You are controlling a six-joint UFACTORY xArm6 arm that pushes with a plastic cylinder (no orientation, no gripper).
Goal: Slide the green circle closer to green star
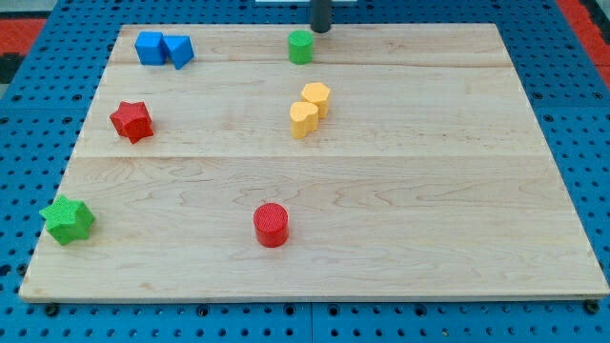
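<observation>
The green circle (300, 46) sits near the view's top edge of the wooden board (429, 191), a little left of centre. The green star (68, 220) lies far away at the view's lower left corner of the board. My tip (321, 29) is at the view's top edge, just up and to the right of the green circle, a small gap apart from it. Only the rod's lower end shows.
A blue cube (150, 48) and a blue triangle block (178, 50) touch at the upper left. A red star (132, 121) lies at the left. A yellow hexagon (316, 98) and a yellow heart (303, 120) touch near the centre. A red cylinder (272, 225) stands lower centre.
</observation>
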